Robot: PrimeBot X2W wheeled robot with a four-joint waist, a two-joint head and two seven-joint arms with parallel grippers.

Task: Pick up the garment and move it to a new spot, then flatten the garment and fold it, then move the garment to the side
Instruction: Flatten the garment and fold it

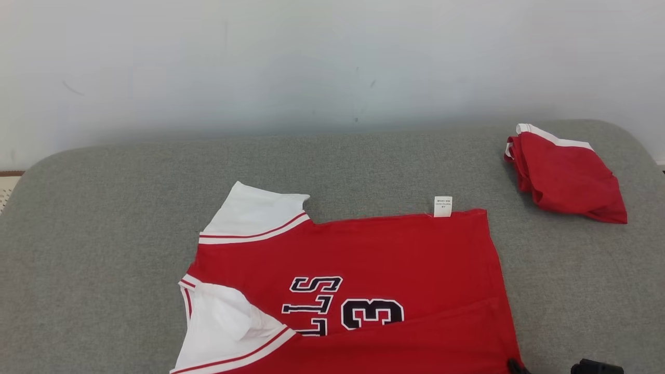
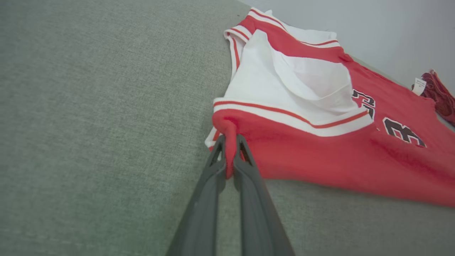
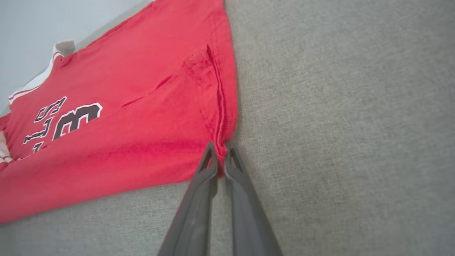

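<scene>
The garment (image 1: 363,259) is a red jersey with white sleeves and black lettering, spread on the grey surface with its near edge folded up over the number. In the left wrist view my left gripper (image 2: 230,142) is shut on the garment's (image 2: 320,149) red edge just below the white sleeve. In the right wrist view my right gripper (image 3: 220,149) is shut on the garment's (image 3: 142,117) hem corner. The right gripper (image 1: 514,365) shows as a dark tip at the bottom edge of the head view.
A second red cloth with a white band (image 1: 563,174) lies bunched at the back right of the grey padded surface (image 1: 104,249). A pale wall rises behind it. Bare grey surface lies to the left and right of the garment.
</scene>
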